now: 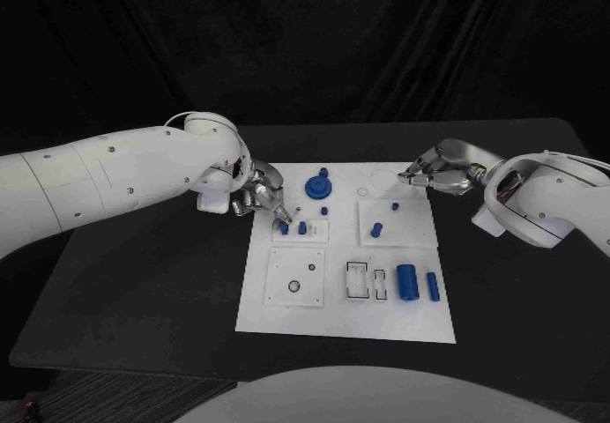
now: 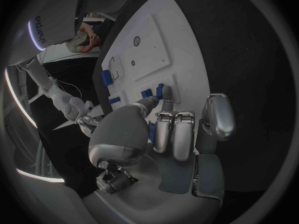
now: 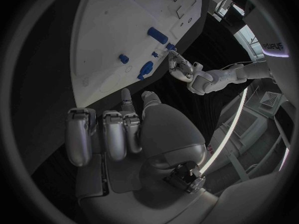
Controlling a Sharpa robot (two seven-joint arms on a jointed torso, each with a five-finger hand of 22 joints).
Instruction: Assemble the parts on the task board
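- Task board (image 1: pixel 343 313) lower centre on bench (image 1: pixel 140 291); blue parts (image 1: pixel 407 282) on it.
- I see left hand (image 1: pixel 255 196) over small blue part (image 1: pixel 282 226), board's upper left.
- Right hand (image 1: pixel 432 176) upper right, fingers curled, holding nothing.

the left hand (image 1: pixel 255 196) is held low with fingertips (image 2: pixel 167 104) pointed downward, curled; the right hand (image 1: pixel 436 172) is held with fingers curled in, nothing gripped.

The task board (image 1: pixel 341 308) looks like smooth matt white plastic, and the parts (image 1: pixel 407 281) on it are smooth blue plastic. The table (image 1: pixel 152 291) is matt black. Both arms wear glossy white shells; the left hand (image 1: pixel 261 198) and right hand (image 1: pixel 432 174) look like brushed silver metal.
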